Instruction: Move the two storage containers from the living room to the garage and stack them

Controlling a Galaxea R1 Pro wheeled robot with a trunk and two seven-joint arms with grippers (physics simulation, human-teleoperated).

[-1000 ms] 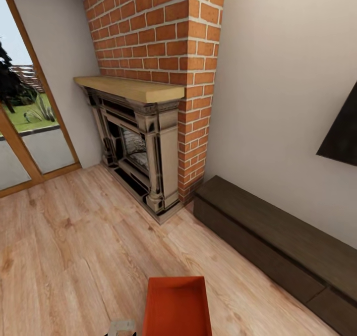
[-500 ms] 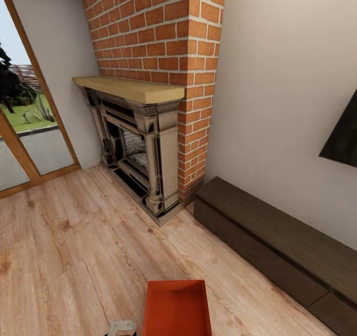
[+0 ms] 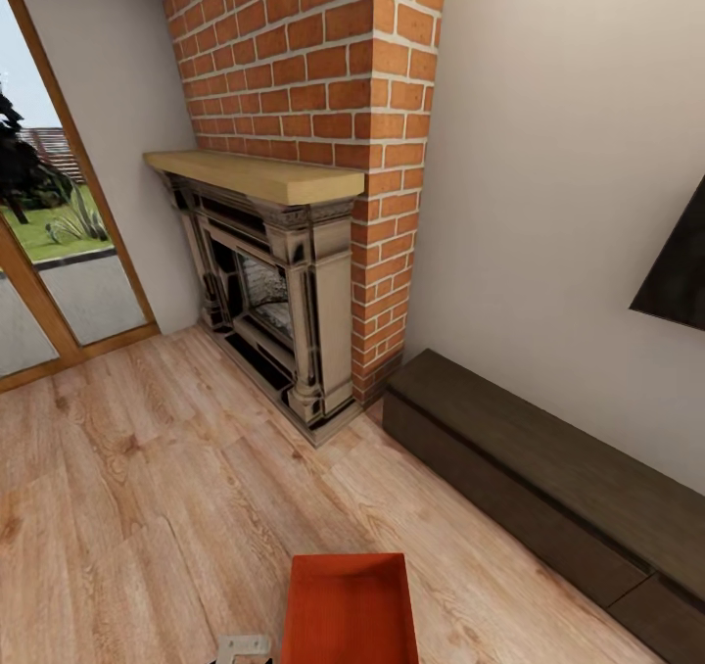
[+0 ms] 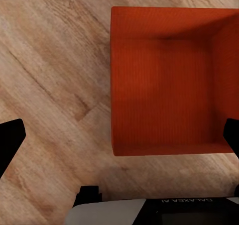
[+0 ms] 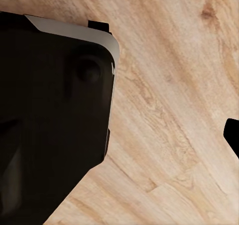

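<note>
An orange-red rectangular open-top plastic bin sits on the light wood plank floor of the living room, in front of the red brick fireplace and near the long low dark-brown cabinet. The left gripper hangs above it, black fingers spread wide apart, holding nothing. One dark fingertip of the right gripper shows over bare planks; whether that gripper is parted I cannot tell.
</note>
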